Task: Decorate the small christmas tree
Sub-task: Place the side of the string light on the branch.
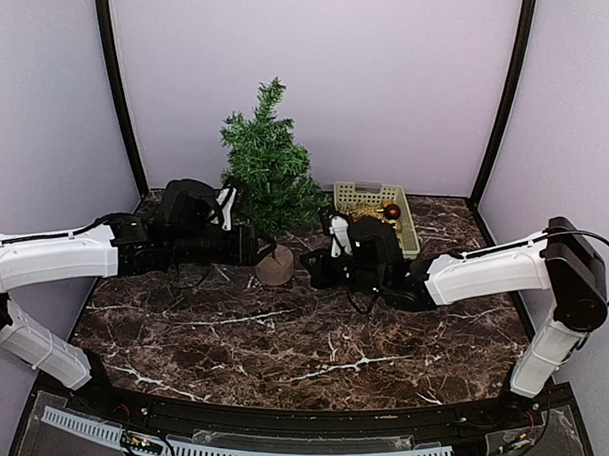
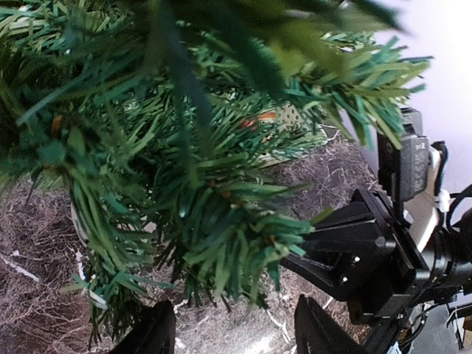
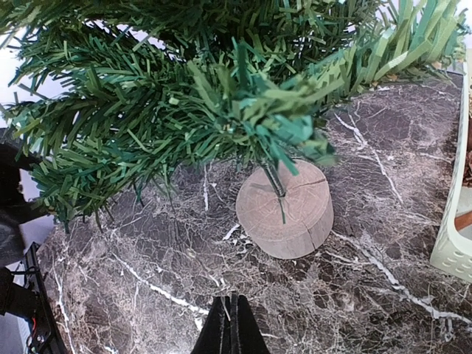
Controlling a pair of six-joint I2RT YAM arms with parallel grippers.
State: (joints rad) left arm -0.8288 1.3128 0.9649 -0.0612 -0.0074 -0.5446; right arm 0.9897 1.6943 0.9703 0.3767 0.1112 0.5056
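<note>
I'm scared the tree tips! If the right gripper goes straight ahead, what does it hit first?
Probably the lower branches of the small christmas tree; the right gripper points at them.

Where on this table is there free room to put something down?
Bare: the marble strip of table from the near edge up to the left claw and right claw. Crowded: between them, around the small christmas tree, and at the basket behind.

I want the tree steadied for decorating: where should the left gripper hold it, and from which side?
I'd grip the small christmas tree's thin trunk just above the round base, left gripper coming low from the left: there it is bare and upright; branches crowd everything higher.
</note>
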